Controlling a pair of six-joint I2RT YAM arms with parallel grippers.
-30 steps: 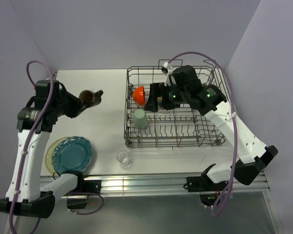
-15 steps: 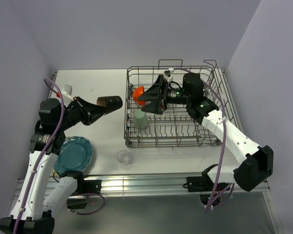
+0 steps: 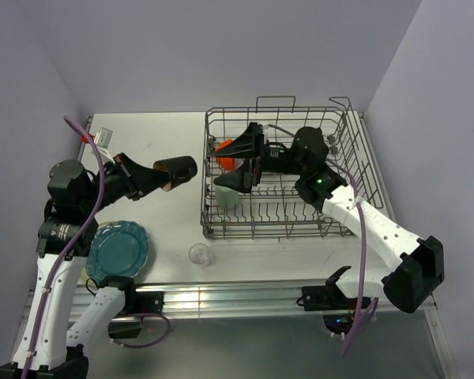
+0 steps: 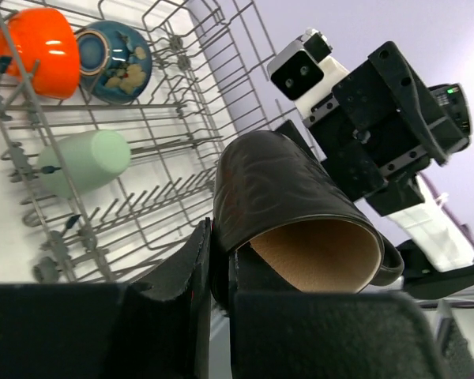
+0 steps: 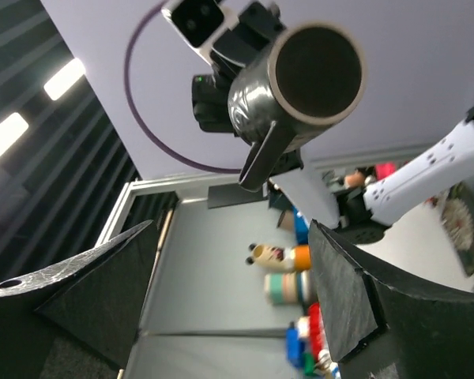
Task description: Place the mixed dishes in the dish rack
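My left gripper (image 3: 163,175) is shut on the rim of the dark brown mug (image 3: 178,168) and holds it on its side in the air, left of the dish rack (image 3: 280,234). In the left wrist view the mug (image 4: 292,209) fills the centre between the fingers. My right gripper (image 3: 235,163) is open wide above the rack's left end, pointing at the mug (image 5: 308,75). The orange bowl (image 4: 35,39), blue bowl (image 4: 114,51) and pale green mug (image 4: 83,162) sit in the rack. The clear glass (image 3: 198,254) and teal plate (image 3: 117,251) stand on the table. The cream plate is hidden.
The rack's raised wire handles (image 3: 275,101) stand at its far side. The right half of the rack holds only upright tines (image 3: 300,207). The left arm's purple cable (image 3: 95,170) loops above the teal plate. A metal rail (image 3: 245,294) runs along the table's near edge.
My left arm carried the dark brown mug right toward the rack, then nearly stopped. My right gripper turned to point left, closed a little and shifted slightly lower.
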